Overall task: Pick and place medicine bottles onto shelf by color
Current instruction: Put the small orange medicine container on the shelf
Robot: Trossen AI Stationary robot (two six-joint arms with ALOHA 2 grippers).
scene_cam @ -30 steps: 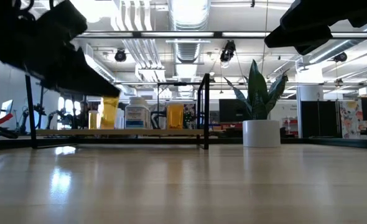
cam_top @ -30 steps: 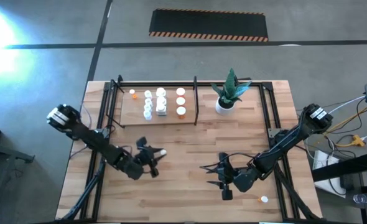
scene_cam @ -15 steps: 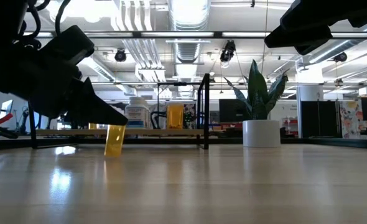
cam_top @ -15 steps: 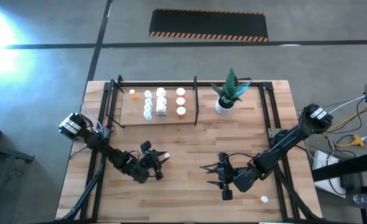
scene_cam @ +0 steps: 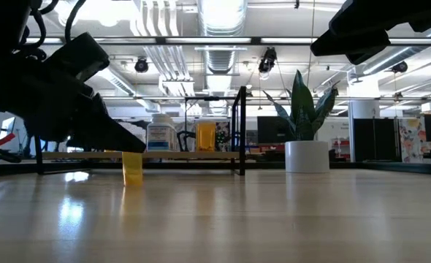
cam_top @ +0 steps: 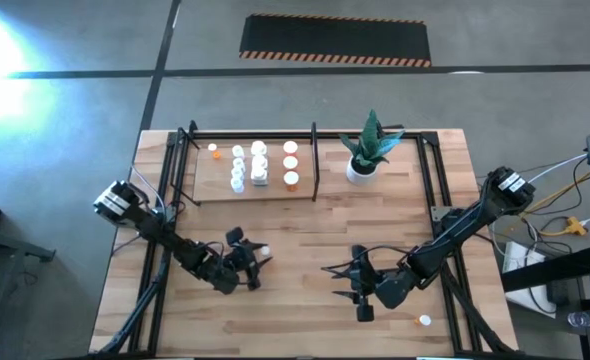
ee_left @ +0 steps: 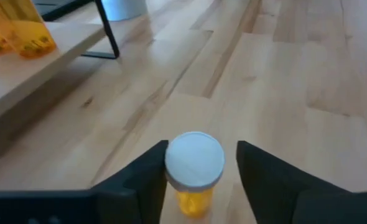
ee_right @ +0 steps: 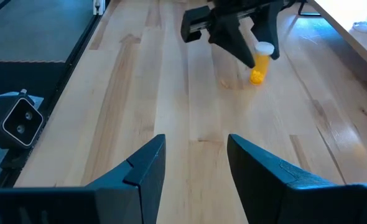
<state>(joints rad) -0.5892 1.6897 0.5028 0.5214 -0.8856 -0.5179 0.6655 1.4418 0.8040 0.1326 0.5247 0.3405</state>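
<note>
An orange medicine bottle with a white cap [ee_left: 194,171] stands upright on its base on the tabletop [scene_cam: 132,168], left of centre [cam_top: 263,250]. My left gripper [ee_left: 200,152] is open, with one finger on each side of the cap. My right gripper [ee_right: 196,146] hangs open over the table's near right part [cam_top: 347,285], with nothing between its fingers. The shelf [cam_top: 205,182] at the far edge holds white bottles [cam_top: 240,165] and orange bottles [cam_top: 290,163] standing on its board. My left gripper comes at the bottle's white cap [ee_left: 216,163] slanting down from the table's left. A gap shows between the cap and one finger [ee_left: 258,171]. The other finger [ee_left: 151,169] lies right beside the cap, and I cannot tell whether it touches.
A white pot with a green plant [cam_top: 363,165] stands at the far edge, right of the shelf's black divider bar [cam_top: 314,160]. One small bottle [cam_top: 425,321] stands near the table's front right corner. Bare wood stretches between the two grippers.
My left gripper has sunk toward the table and shifted a little to the right with the orange bottle. The bottle hung above the table, then touched down tilted, and now stands upright on the wood.
</note>
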